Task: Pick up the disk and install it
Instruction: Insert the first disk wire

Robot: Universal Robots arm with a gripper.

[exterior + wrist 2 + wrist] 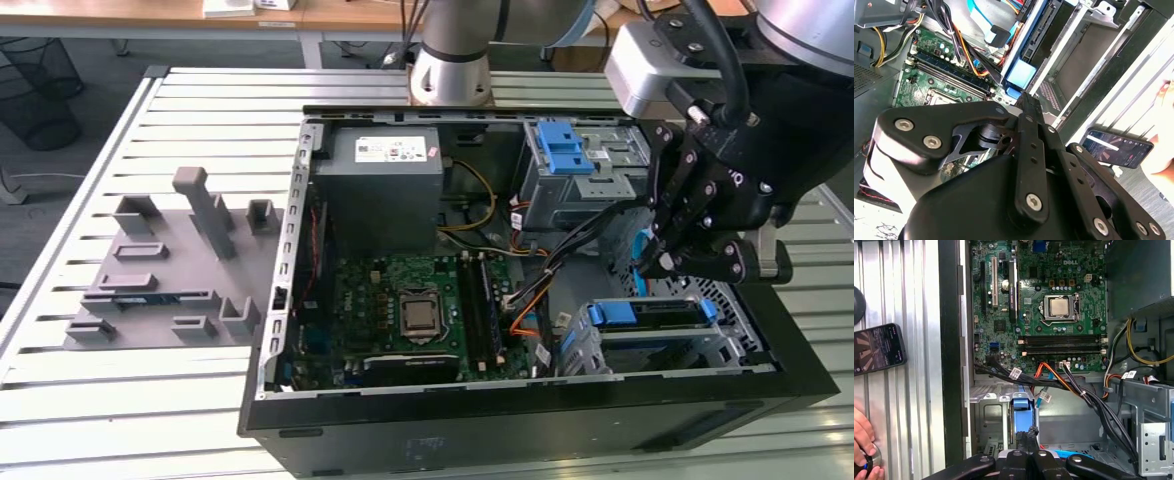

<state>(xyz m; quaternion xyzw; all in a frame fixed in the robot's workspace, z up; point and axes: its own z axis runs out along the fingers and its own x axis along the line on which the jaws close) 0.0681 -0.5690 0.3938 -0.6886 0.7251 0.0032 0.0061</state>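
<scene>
The disk [650, 313] sits in the drive bay at the front of the open computer case [287, 300], on the exterior view's right, with its blue plastic frame facing the motherboard. In both wrist views its blue frame end [1020, 75] [1022, 405] shows just past my fingertips. My black gripper [663, 265] hangs right over that bay. Its fingers [1026, 107] are pressed together with nothing seen between them. In the first wrist view the gripper [1027, 434] points at the blue frame.
The grey power-supply box [380, 170] and a blue latch piece [561, 150] lie at the case's back. Cables [1074, 385] cross between the motherboard [1054, 305] and the bay. A grey fixture [174, 260] lies on the slatted table. A phone [876, 347] and a person's hand [863, 440] are beside the case.
</scene>
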